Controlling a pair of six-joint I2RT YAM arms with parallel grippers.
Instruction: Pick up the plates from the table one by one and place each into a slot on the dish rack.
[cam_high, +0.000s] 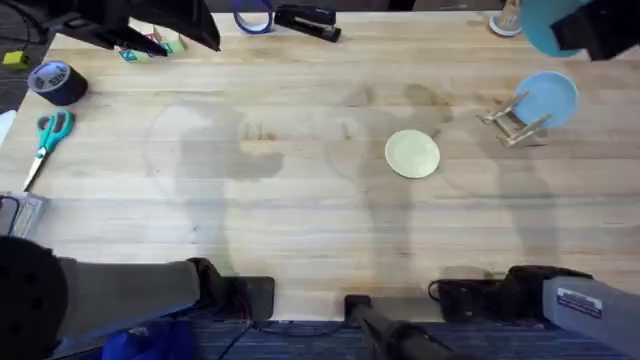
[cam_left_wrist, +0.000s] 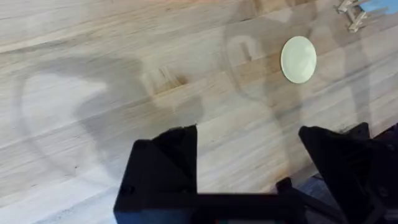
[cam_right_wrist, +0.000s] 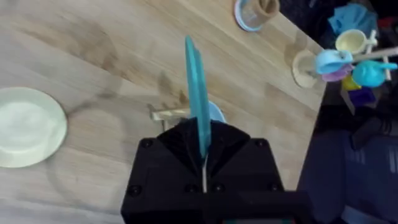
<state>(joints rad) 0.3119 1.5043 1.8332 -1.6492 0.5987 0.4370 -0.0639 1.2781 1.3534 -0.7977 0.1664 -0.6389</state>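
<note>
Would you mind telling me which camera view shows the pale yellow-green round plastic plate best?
The overhead view: the pale yellow-green round plastic plate lies whole and flat on the light wooden table, left of the dish rack. The left wrist view shows it whole but farther off; the right wrist view cuts it at the frame edge.

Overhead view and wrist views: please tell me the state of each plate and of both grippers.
teal plate: held on edge in the shut right gripper, above the dish rack
light blue plate: standing in the dish rack
yellow-green plate: lying flat on the table, untouched
left gripper: open, holding nothing
</note>
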